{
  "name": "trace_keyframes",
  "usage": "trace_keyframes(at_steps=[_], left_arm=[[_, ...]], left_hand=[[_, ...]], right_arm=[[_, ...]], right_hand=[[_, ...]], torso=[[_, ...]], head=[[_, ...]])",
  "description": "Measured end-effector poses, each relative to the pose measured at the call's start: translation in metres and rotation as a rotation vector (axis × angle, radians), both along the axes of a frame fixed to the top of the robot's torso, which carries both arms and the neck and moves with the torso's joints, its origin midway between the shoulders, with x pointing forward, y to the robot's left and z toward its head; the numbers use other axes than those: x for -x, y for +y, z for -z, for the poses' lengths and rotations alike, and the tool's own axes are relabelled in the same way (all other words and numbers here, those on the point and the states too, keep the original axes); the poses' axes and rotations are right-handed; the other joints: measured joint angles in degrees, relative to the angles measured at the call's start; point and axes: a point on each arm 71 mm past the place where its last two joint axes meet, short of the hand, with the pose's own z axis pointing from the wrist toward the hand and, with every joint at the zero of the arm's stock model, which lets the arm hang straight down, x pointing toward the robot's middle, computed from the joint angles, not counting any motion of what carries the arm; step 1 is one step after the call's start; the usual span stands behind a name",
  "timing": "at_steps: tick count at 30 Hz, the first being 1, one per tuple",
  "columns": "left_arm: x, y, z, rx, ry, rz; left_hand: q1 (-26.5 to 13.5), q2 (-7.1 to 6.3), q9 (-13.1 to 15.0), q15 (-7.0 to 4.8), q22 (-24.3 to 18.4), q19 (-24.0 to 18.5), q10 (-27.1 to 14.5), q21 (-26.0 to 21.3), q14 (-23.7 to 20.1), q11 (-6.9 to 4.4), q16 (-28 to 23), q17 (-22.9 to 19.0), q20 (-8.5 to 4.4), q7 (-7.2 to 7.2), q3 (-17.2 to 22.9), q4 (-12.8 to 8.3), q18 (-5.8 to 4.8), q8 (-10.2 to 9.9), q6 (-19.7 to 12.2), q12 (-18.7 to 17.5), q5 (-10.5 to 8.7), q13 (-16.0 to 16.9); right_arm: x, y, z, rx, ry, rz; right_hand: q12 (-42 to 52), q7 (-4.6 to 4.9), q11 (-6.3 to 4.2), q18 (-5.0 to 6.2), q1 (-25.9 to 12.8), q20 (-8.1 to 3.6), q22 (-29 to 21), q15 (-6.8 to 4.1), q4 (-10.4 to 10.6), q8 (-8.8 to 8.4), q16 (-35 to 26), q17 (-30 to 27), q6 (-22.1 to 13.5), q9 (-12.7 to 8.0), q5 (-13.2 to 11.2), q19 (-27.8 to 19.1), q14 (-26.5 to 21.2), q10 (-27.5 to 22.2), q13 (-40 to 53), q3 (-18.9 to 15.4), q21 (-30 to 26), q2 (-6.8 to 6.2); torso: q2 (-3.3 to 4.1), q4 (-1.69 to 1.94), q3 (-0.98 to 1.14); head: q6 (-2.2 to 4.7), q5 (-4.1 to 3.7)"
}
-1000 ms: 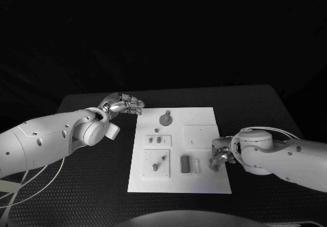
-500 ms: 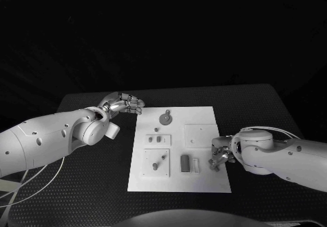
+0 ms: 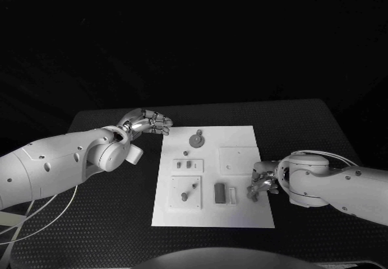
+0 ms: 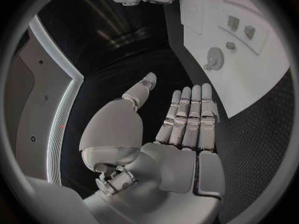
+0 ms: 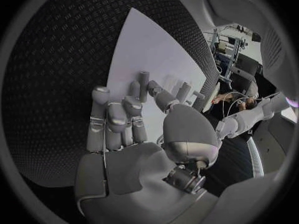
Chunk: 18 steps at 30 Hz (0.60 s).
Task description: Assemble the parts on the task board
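The white task board (image 3: pixel 243 216) lies mid-table. On it are a gear (image 3: pixel 197 139), a small piece (image 3: pixel 186 153), two small pieces (image 3: pixel 188 165) in a plate, a peg plate (image 3: pixel 186 193), a dark block (image 3: pixel 219 193) and a pale slot (image 3: pixel 234 196). My right hand (image 3: pixel 262 183) hangs at the board's right edge beside the slot, fingers curled, with a fingertip (image 5: pixel 142 79) close to the thumb. Whether anything is pinched there is unclear. My left hand (image 3: pixel 148 122) hovers off the board's far left corner. Its fingers (image 4: pixel 190 117) lie straight and hold nothing. The gear (image 4: pixel 215 58) lies beyond them.
A square plate (image 3: pixel 239 159) sits on the board just ahead of my right hand. Bare black table (image 3: pixel 105 224) surrounds the board on all sides, and a white cable (image 3: pixel 49 216) trails under my left arm.
My right arm has shifted very slightly while its hand stays at the board's right edge. The left hand and the parts have not moved.
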Motion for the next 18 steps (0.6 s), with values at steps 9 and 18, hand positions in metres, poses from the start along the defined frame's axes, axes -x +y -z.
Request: trace_keyframes(at_steps=[9,18], left_arm=[[0.0,-0.001,0.0,0.001,0.0,0.002],[0.0,-0.001,0.0,0.001,0.001,0.003]], left_hand=[[0.0,0.0,0.0,0.0,-0.05,0.0,0.0,0.0,0.0,0.0,0.21,0.0,0.0,0.0,0.0,0.0,-0.29,0.0,0.0,0.0,0.0,-0.05],[0.0,0.0,0.0,0.0,-0.04,0.0,0.0,0.0,0.0,0.0,0.21,0.01,0.0,0.0,0.0,0.0,-0.31,0.0,0.0,0.0,0.0,-0.05]], right_arm=[[0.006,0.001,0.001,-0.076,0.034,0.063],[0.011,0.008,0.003,-0.168,0.101,0.127]], right_hand=[[0.0,0.15,-0.2,0.0,0.59,0.08,0.0,-0.03,-0.01,-2.12,0.0,0.01,-0.37,-2.46,-0.16,-0.08,0.03,0.17,-0.01,-0.02,0.0,0.58],[0.0,1.45,-0.11,0.0,1.64,0.1,0.0,-0.04,-0.07,-1.9,0.0,0.0,-1.42,-2.64,-0.17,-0.1,0.04,0.06,-0.06,-0.08,0.0,1.63]], torso=[[0.0,-0.01,-0.01],[0.01,0.03,-0.03]], head=[[-0.02,-0.03],[-0.05,-0.08]])
